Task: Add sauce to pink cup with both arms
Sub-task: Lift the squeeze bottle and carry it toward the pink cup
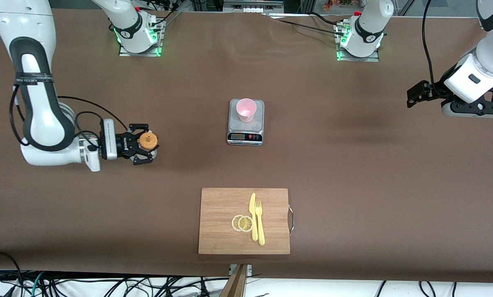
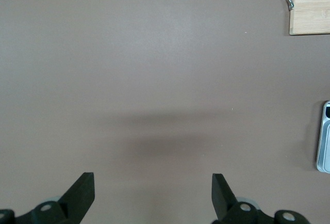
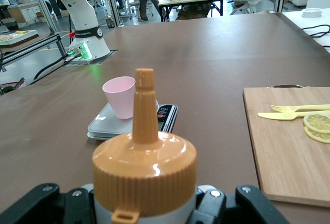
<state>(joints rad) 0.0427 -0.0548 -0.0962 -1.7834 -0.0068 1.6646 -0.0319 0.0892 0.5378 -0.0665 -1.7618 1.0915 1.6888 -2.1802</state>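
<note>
Front view puts the right gripper [image 1: 144,143] low over the table [image 1: 353,165] toward the right arm's end, its fingers clamped on the sauce bottle [image 1: 148,141], which stands upright with its orange cap pointing up. The pink cup [image 1: 246,109] sits on the grey kitchen scale [image 1: 246,131] at the middle of the table, well apart from the bottle. What the coming move turns on is this line: the cup lies straight out along the direction the right gripper points, toward the left arm's end. The right wrist view confirms it, with the bottle's nozzle [image 3: 145,105] rising in the foreground and the cup [image 3: 120,96] just off its line, standing on the scale [image 3: 103,127]. As I judge it, the bottle must be carried across to the cup and then tipped so the nozzle points down over the rim.

The left gripper [image 1: 415,95] hangs high over the table's left-arm end, waiting, with its fingers [image 2: 80,193] spread wide and nothing between them. It is much more distant from the cup than the right gripper is. A cutting board [image 1: 244,220] with lemon slices [image 1: 242,223], a knife [image 1: 253,214] and a fork [image 1: 260,222] lies nearer the front camera than the scale.
</note>
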